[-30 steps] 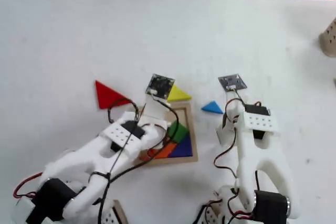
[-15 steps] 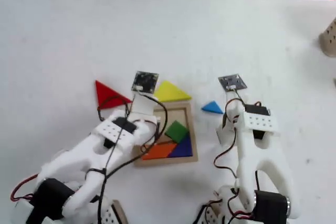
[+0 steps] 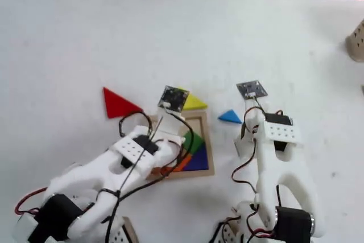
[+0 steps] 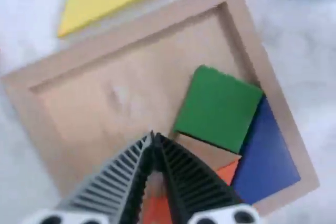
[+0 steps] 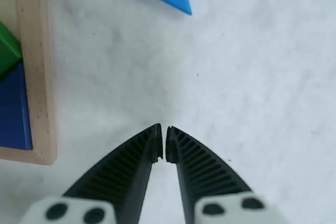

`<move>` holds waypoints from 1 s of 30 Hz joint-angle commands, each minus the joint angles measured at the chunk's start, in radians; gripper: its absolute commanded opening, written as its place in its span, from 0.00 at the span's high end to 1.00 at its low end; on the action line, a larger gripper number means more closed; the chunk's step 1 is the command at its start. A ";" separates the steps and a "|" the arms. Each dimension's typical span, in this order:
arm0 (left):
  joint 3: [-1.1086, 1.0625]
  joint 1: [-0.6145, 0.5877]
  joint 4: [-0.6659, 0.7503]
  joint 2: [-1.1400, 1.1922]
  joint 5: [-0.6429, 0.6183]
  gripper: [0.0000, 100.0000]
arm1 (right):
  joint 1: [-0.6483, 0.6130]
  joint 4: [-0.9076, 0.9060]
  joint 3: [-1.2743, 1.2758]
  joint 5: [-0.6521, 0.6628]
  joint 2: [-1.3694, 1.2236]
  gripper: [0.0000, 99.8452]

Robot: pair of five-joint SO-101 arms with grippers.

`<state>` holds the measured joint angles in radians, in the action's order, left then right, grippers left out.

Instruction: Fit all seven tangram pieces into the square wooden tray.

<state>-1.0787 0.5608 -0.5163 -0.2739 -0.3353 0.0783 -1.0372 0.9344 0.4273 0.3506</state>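
Wooden tray (image 3: 210, 140), square and pale, lies partly filled on the white bench (image 3: 68, 38) in front of two white robot arms. Inside it sit a green square (image 4: 218, 108), a dark blue piece (image 4: 265, 156) against the rim beside it, and an orange piece (image 4: 228, 174), with a sliver of bare wood between green and orange. The left fingers (image 4: 155, 139) are clenched together, grasping nothing, over the tray's bare floor just beside the green square. The right fingers (image 5: 161, 132) are also pressed together and empty, over bare bench just outside the tray's rim. Outside the tray lie a yellow triangle (image 3: 193, 102) just beyond its far rim, a red triangle (image 3: 118, 103) farther off on the left arm's side, and a small light blue triangle (image 3: 230, 116) near the right arm.

Likely risk — the closed left fingers hang so near the seated pieces that a sideways move could knock the green square askew and spoil the space the large triangles need. The yellow triangle may also catch on the rim if pushed rather than lifted. No label or lettering can be read on the tray or pieces
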 commanded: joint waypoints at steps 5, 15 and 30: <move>0.006 -0.021 0.023 -0.045 -0.011 0.98 | -0.008 0.010 -0.008 0.012 0.001 0.98; 0.066 -0.183 0.029 -0.041 -0.015 0.98 | -0.012 0.010 -0.014 0.003 0.001 0.98; 0.101 -0.527 0.009 -0.051 -0.012 0.98 | -0.326 0.035 -0.192 -0.252 -0.010 0.98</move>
<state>-1.0618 0.1450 -0.4381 -0.2739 -0.3429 -0.2179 -1.0480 0.7902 0.2432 0.3506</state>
